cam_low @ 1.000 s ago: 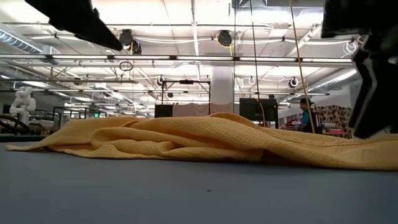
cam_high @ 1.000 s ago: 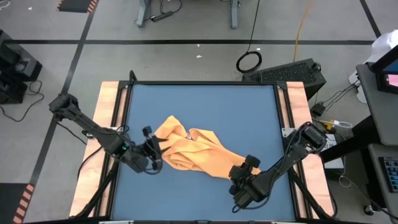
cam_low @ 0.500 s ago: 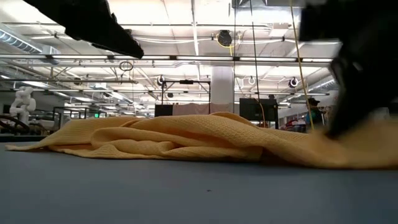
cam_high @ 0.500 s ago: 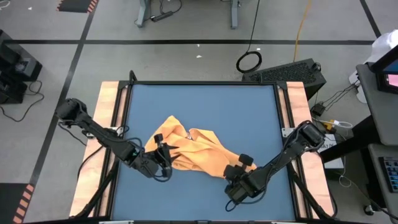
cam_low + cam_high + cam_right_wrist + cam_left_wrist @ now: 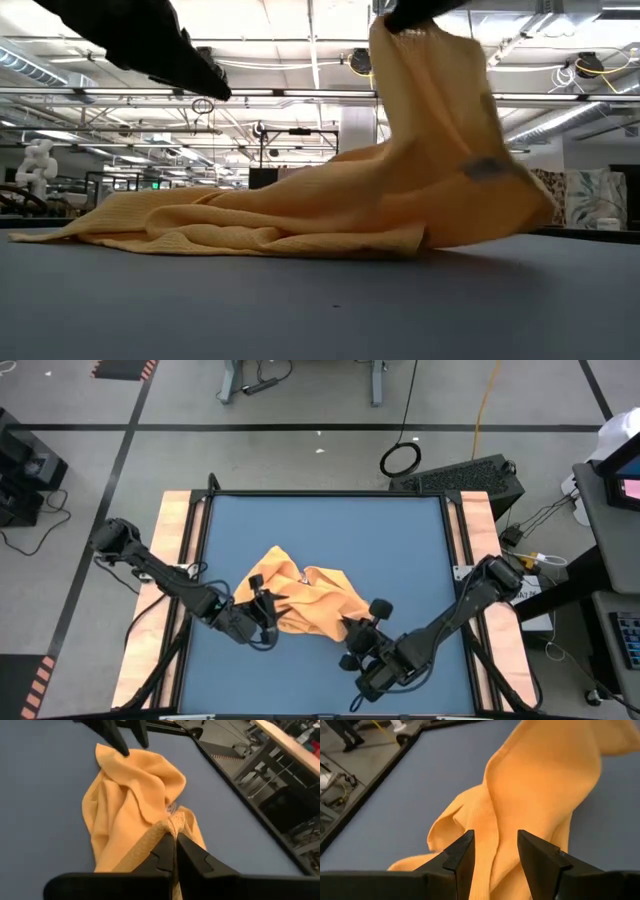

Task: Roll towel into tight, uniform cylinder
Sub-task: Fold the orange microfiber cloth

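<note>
Mid-table, the towel [image 5: 300,600] lies crumpled, no roll begun. Right gripper [image 5: 174,836] pinches its near-right edge, lifting it w/ jaws pressed together. Left gripper [image 5: 495,851], jaws spread, hovers over its left end. Flattening + rolling all remain, I'd judge.

The blue table [image 5: 325,525] lay bare along its far edge and along both side edges, leaving open passage there. A crumpled orange-yellow towel [image 5: 300,600] filled the middle of the table. The left claw [image 5: 262,610] hovered at the towel's left edge, fingers apart. The right claw [image 5: 352,632] pinched the towel's right end and held it raised off the surface, so cloth and both arms blocked the near centre.
</note>
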